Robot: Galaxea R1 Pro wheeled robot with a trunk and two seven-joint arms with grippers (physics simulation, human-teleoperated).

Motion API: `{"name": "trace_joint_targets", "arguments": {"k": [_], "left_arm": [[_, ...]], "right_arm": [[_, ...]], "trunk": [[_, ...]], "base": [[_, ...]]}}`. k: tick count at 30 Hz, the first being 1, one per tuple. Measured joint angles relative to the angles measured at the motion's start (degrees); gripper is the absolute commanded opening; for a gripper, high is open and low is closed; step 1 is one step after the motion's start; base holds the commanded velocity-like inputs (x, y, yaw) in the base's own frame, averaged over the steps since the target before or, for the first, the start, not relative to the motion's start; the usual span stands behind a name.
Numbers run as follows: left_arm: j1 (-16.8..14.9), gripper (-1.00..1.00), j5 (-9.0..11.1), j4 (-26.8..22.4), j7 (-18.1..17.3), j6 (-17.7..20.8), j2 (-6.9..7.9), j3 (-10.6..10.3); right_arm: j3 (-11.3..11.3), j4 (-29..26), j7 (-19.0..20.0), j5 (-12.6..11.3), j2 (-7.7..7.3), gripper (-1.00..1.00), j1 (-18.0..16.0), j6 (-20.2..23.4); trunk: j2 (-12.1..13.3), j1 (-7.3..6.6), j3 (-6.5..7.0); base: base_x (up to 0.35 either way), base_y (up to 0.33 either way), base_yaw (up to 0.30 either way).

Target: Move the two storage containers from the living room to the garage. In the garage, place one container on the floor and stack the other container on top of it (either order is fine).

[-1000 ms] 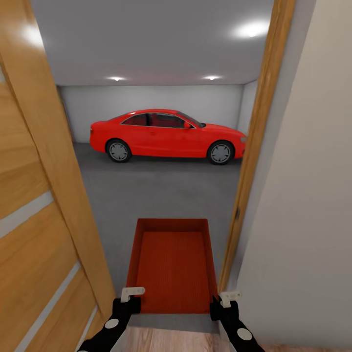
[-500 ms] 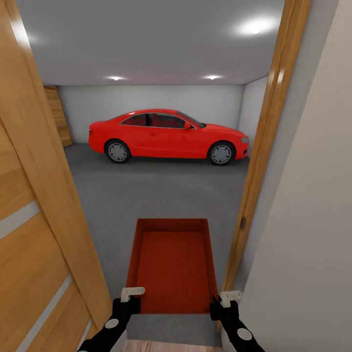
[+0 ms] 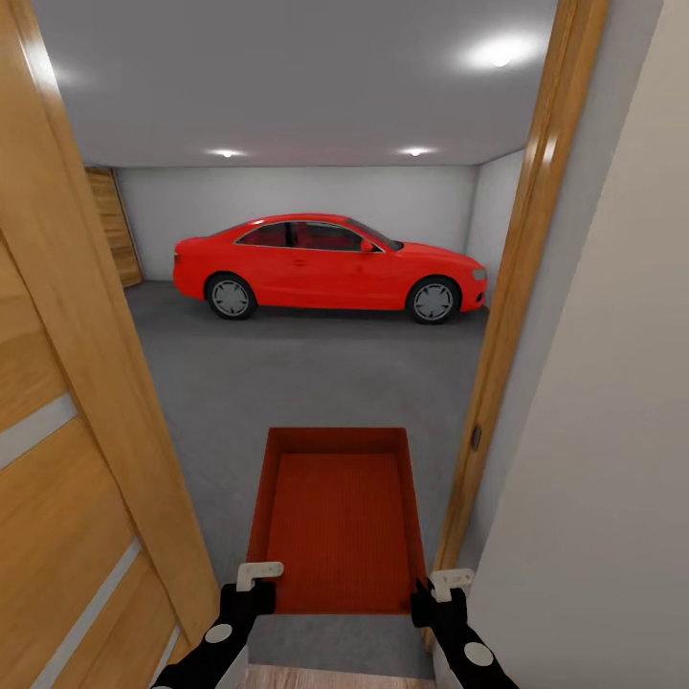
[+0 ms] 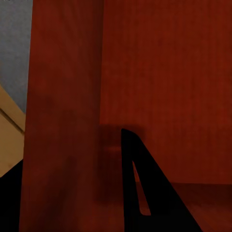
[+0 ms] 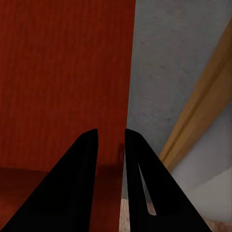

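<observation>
Straddling the doorway, container between door and frame, open floor beyond

black arms, white brackets, black fingers

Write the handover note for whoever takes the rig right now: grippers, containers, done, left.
Left gripper: shut on the near left corner of the storage container, one finger inside the wall.
Right gripper: shut on the container's near right wall, fingers either side of it.
Container: held level between both arms, open top up, in the doorway between the wooden door and the door frame.
Ahead: garage floor, with the red car at the far wall.
Done: one container carried to the garage threshold.
Left: drive in, set it on the garage floor, fetch the second container, stack it on top.
</observation>
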Motion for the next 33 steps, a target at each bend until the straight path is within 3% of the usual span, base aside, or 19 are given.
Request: {"name": "trace_joint_targets", "arguments": {"k": [14, 33], "left_arm": [[0.00, -1.00, -0.02, -0.01, 0.01, 0.03, -0.01, 0.00], [0.00, -1.00, -0.07, -0.06, 0.03, 0.14, -0.03, -0.01]], "right_arm": [[-0.02, 0.01, 0.04, -0.01, -0.01, -1.00, 0.00, 0.00], [-0.06, 0.04, 0.05, -0.01, -0.01, -1.00, 0.00, 0.01]], "trunk": [[-0.01, -0.01, 0.00], [-0.01, -0.03, 0.00]], "base": [[0.019, 0.007, 0.000], [0.299, 0.041, 0.000]]}}
